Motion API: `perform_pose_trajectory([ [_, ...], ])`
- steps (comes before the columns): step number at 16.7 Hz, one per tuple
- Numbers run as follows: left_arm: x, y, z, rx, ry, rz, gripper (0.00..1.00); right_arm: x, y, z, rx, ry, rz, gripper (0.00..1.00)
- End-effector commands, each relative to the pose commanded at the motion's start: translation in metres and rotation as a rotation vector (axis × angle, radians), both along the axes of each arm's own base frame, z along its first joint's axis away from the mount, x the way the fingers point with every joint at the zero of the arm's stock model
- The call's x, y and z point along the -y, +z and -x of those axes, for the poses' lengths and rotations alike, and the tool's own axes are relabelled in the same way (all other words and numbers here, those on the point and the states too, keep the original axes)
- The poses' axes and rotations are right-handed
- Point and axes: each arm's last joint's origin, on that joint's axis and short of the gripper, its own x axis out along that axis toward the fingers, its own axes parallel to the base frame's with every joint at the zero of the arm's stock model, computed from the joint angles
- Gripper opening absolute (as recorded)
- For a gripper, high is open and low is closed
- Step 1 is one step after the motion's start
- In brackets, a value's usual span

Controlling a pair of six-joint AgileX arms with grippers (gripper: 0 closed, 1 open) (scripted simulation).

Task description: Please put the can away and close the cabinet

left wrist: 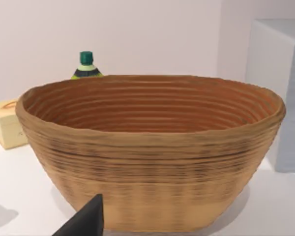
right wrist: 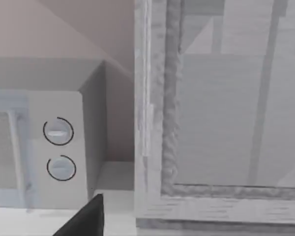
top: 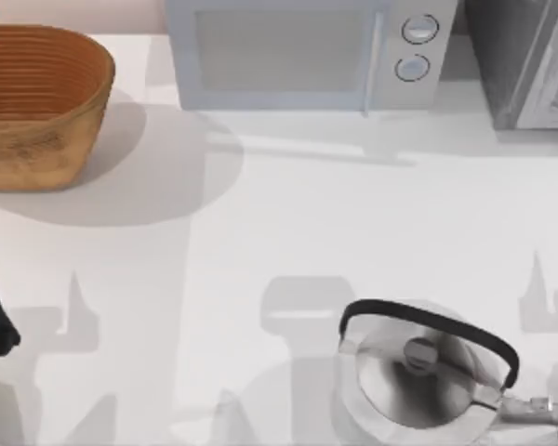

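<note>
A microwave [top: 298, 56] is set at the back of the white tabletop [top: 260, 223], its two round knobs [top: 417, 46] placed on the end nearer the cabinet. The grey cabinet [top: 530, 65] is found just to the right of the microwave, at the back right corner; in the right wrist view its pale framed front [right wrist: 216, 113] is seen close up beside the microwave's knobs [right wrist: 59, 150], and whether its door is open cannot be told. A woven basket [top: 37, 102] is placed to the left of the microwave, well apart from it. In the left wrist view a green-capped bottle [left wrist: 86, 66] is seen behind the basket [left wrist: 152, 152], and a pale yellow box [left wrist: 7, 123] beside it. A steel kettle [top: 418, 372] with a black handle is stood well in front of the microwave, near the front edge. The left hand [left wrist: 83, 221] is held in front of the basket, facing it; the right hand [right wrist: 86, 219] is held facing the cabinet and the microwave. Whether either hand is wide or narrow cannot be told. Where the can lies cannot be told.
</note>
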Motion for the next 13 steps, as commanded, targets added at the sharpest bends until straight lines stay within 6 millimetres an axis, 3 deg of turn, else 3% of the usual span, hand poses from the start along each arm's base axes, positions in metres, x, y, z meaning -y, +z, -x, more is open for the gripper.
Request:
perform_pose_trajectory([
  [2,0.000,0.000,0.000,0.000,0.000,0.000,1.00,0.001,-0.029,0.000,-0.021,-0.009,-0.006,1.00],
  [5,0.000,0.000,0.000,0.000,0.000,0.000,1.00,0.001,-0.051,-0.001,-0.039,-0.018,-0.011,1.00],
  [13,0.000,0.000,0.000,0.000,0.000,0.000,1.00,0.002,-0.047,-0.003,-0.036,-0.013,-0.005,1.00],
])
